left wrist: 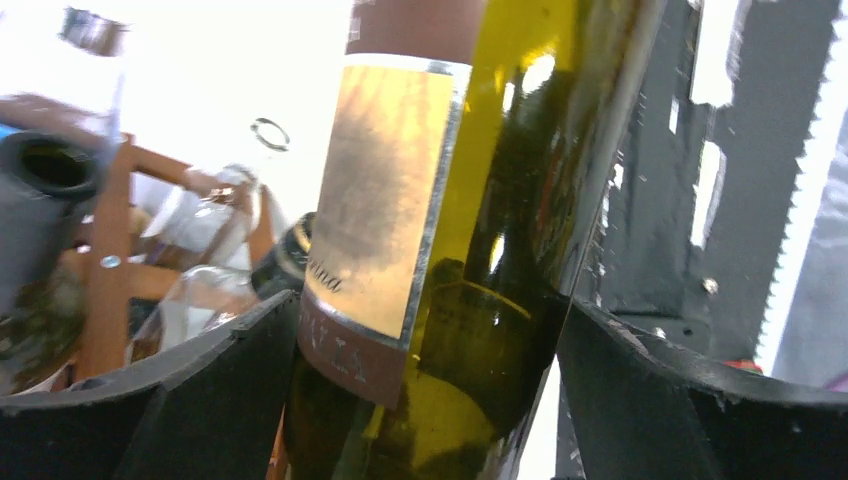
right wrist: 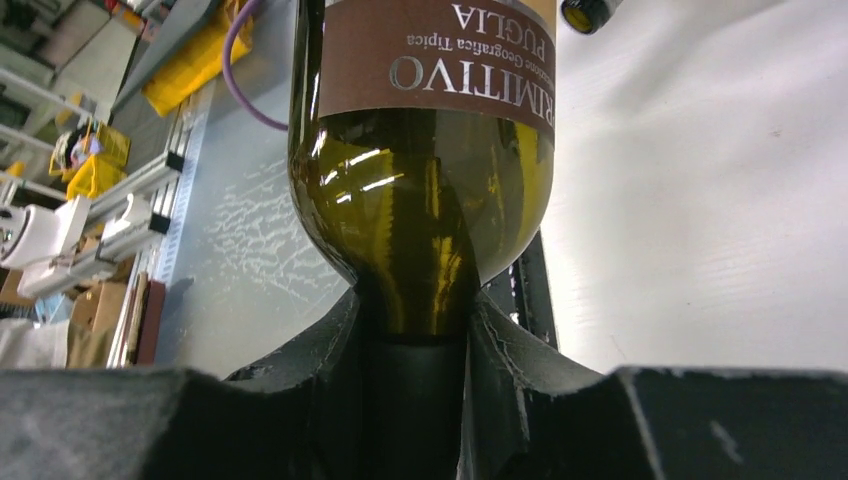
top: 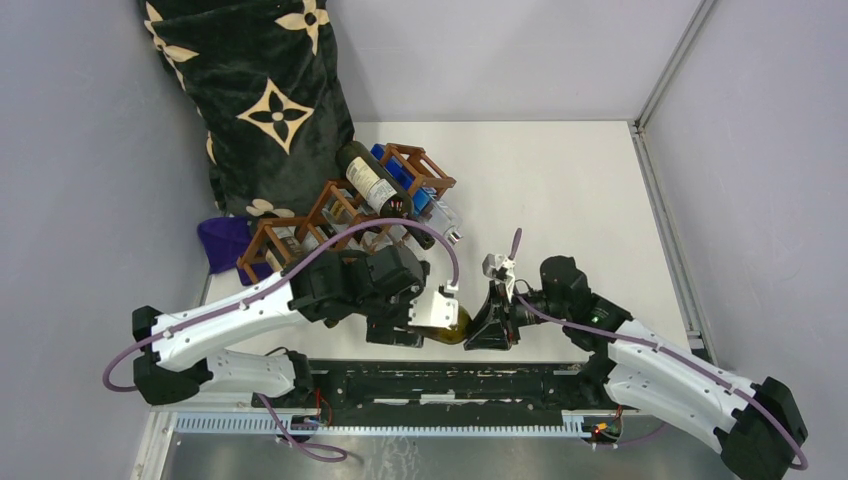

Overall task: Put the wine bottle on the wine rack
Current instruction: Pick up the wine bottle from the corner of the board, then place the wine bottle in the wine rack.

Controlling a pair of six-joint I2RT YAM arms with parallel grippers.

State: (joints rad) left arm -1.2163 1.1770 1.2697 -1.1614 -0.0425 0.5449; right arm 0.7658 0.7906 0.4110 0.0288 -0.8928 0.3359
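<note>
Wine bottle (right wrist: 420, 180): olive-green glass, brown/gold label. It is held lying roughly level above the table, on the near side of the wine rack (top: 437, 165), toward the rack's right end and not touching it.

R gripper (right wrist: 415, 340): closed tight on the bottle neck just below the shoulder, w/ a finger on each side.

L gripper (left wrist: 430, 330): fingers set wide astride the bottle body at the label end. Whether they are pressing or just clear of the glass can't be told from the wrist view.

Handling (judged):
- Glass is rigid, smooth and likely slippery under the pads, and breakable if dropped or knocked on the rack bars.
- Fill level can't be told. If full, the bottle is heavy and will lever hard on a neck-only grip.
- Best taken at the neck plus mid-body, w/ the body supported until a cell carries it.

Rack contents:
- Dark bottle w/ white label (top: 372, 185) lies across the upper cells.
- A clear bottle w/ blue part (top: 432, 205) is just to its right.
- More clear glass bottles sit in the lower cells, count unclear.
- A free cell can't be made out from the top view.

Purple cloth (top: 225, 240) is at the rack's left end. Black cushion w/ cream flower print (top: 265, 100) is behind the rack.
</note>
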